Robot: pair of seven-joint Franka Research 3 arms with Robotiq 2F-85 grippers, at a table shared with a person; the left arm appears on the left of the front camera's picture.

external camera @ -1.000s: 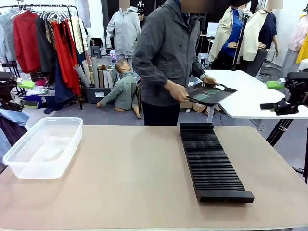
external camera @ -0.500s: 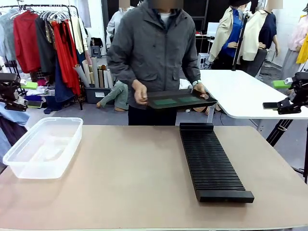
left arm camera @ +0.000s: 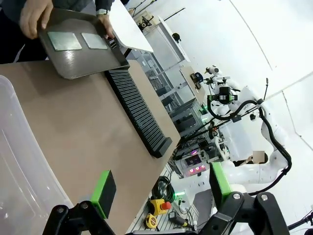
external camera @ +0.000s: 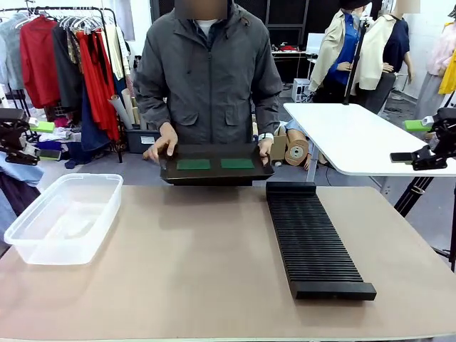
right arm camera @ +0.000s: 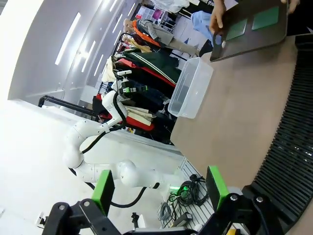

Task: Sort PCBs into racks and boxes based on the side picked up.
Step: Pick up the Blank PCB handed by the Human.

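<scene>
A person at the table's far edge holds a dark shallow tray (external camera: 216, 175) with both hands. Two green PCBs (external camera: 194, 164) (external camera: 237, 163) lie flat on it, side by side; they also show in the left wrist view (left arm camera: 63, 40) and the right wrist view (right arm camera: 236, 29). The long black slotted rack (external camera: 313, 239) lies right of centre. The clear box (external camera: 64, 217) stands at the left. My left gripper (left arm camera: 161, 188) hangs open beside the box (left arm camera: 19, 171), holding nothing. My right gripper (right arm camera: 159, 188) is open well to the right of the rack.
A white side table (external camera: 356, 142) stands behind at the right. A clothes rail with hanging garments (external camera: 71, 64) fills the back left. The brown tabletop (external camera: 192, 263) lies bare between box and rack.
The person has turned from the white side table to face my table, bringing the tray leftward and down to the far edge. Both grippers have stayed still and open.
</scene>
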